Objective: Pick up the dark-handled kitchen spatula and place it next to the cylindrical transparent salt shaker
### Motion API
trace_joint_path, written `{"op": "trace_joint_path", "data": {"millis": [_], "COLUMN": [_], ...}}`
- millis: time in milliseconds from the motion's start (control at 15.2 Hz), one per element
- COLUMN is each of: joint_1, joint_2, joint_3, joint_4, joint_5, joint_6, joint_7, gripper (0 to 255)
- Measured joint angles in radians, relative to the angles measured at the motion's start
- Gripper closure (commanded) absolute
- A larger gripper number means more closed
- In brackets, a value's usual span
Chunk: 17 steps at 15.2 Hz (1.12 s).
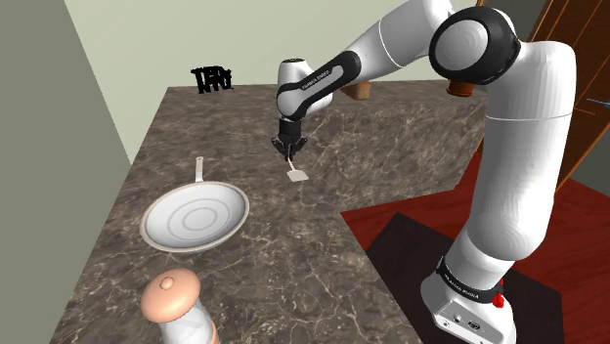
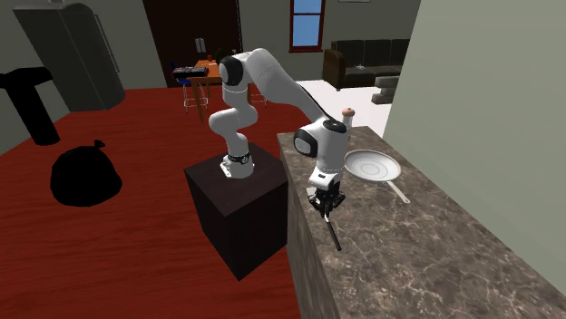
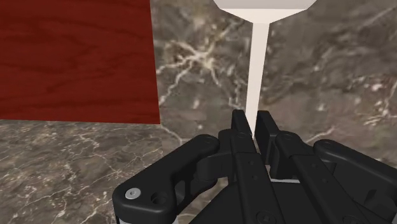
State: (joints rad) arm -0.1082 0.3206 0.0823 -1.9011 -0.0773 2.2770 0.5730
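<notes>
We have the gripper clamped on the pale shaft of the spatula, whose blade hangs just under the hand, low over the counter. We judge the pick-up done and the carry now in hand. The shaker stands well apart, beyond the pan, so next we must lift the spatula clear, take it past the pan and lay it beside the shaker without knocking it.
</notes>
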Motion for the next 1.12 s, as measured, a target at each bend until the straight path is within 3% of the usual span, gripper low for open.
{"op": "trace_joint_path", "data": {"millis": [462, 1122], "joint_1": [0.000, -0.002], "joint_2": [-0.004, -0.061], "joint_3": [0.000, 0.004], "joint_4": [0.001, 0.056], "joint_5": [0.001, 0.011], "joint_6": [-0.005, -0.116], "joint_7": [0.000, -0.010], "gripper": [255, 255]}}
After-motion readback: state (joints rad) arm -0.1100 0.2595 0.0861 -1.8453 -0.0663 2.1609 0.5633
